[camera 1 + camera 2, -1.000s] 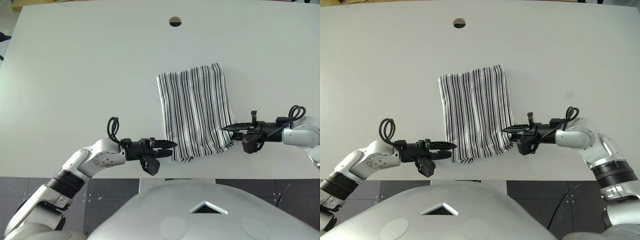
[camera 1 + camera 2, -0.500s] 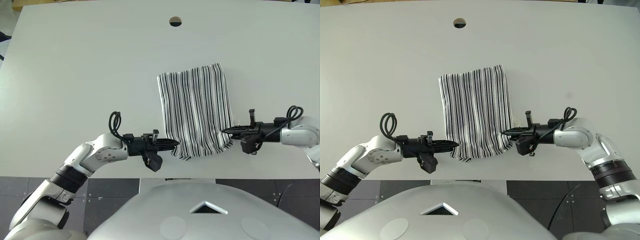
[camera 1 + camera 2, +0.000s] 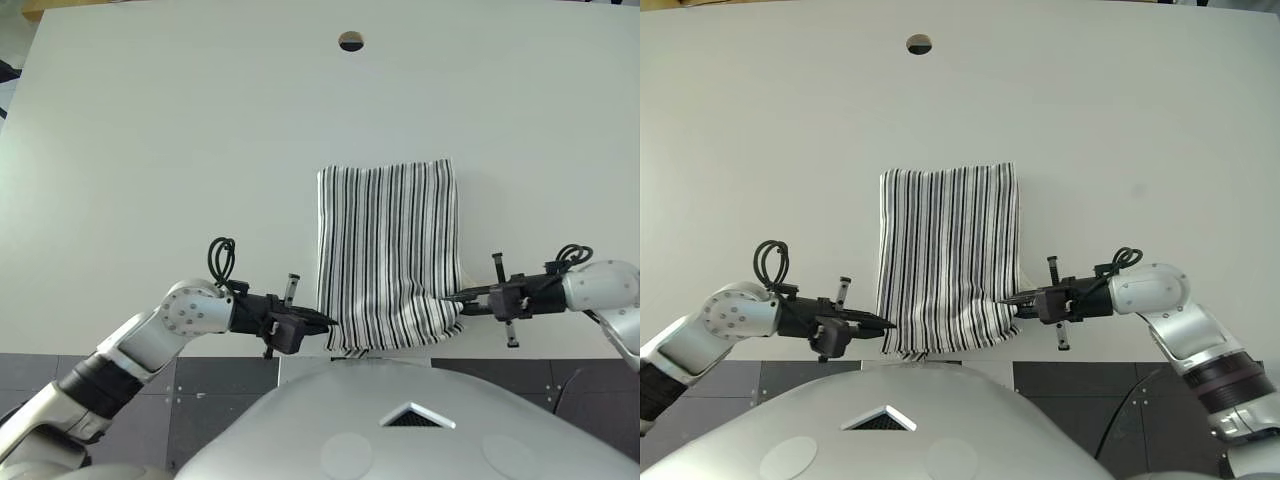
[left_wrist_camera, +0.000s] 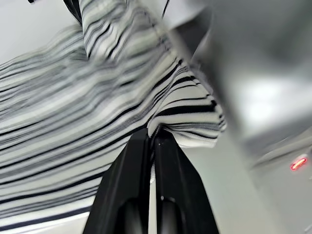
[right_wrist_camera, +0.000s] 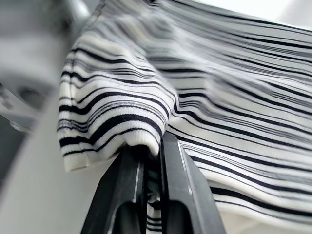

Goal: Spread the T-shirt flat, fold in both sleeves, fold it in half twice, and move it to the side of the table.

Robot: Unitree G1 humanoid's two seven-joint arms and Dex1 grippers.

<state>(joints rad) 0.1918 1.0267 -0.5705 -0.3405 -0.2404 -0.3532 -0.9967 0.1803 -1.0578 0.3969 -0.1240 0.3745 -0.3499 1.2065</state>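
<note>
T-shirt (image 3: pixel 388 250) dragged nearer; both corners caught
left gripper (image 3: pixel 325 322), right gripper (image 3: pixel 450 297): jaws closed tight, a near corner between each; probably ready for folding.

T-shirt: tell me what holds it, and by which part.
Left gripper pinches the T-shirt at its near left corner; right gripper pinches its near right corner.

The left arm (image 3: pixel 185 312) and right arm (image 3: pixel 603 284) wear rounded, glossy silver-white shells with black rings at the joints, each carrying a looped black cable (image 3: pixel 218 256) at the wrist and ending in a slim black left gripper (image 3: pixel 325 322) or right gripper (image 3: pixel 452 297) with two long tapering fingers (image 4: pixel 130 187).
</note>
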